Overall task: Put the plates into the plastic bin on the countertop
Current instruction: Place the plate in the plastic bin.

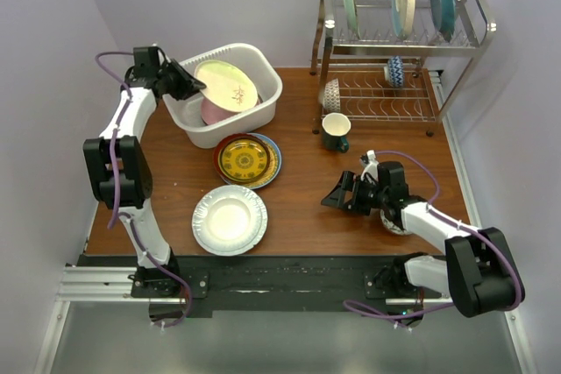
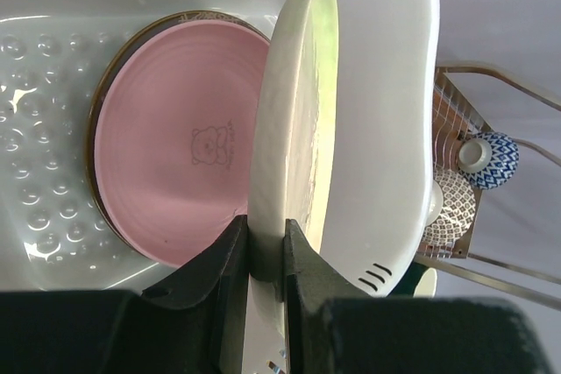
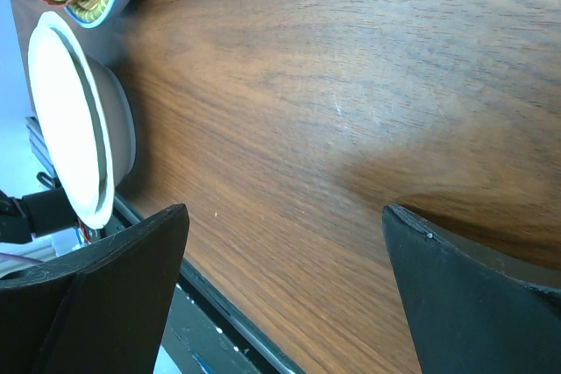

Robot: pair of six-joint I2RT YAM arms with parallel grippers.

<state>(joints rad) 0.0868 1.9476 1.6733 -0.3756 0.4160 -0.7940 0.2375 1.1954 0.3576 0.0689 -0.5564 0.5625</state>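
Dark wood countertop (image 1: 307, 208) is spreading out under both my arms. Nearest me, a white plate (image 1: 230, 219) is sitting flat, and off to its right my right pincer (image 1: 336, 198) is hovering low, jaws spread wide and gripping nothing. Beyond that, a yellow patterned plate (image 1: 244, 159) is resting on another, with a green mug (image 1: 335, 131) to its right. Further back, my left pincer (image 1: 195, 85) is clenching the rim of a cream plate (image 2: 294, 129), holding it on edge inside the plastic bin (image 1: 245, 120). From my left wrist, a pink plate (image 2: 175, 146) is lying on the tub floor on one side, and the bin's wall is crowding just beside the other face. I am judging that letting go calls for tipping it toward the pink one. Behind, the wire rack (image 1: 377, 98) is holding three plates upright.
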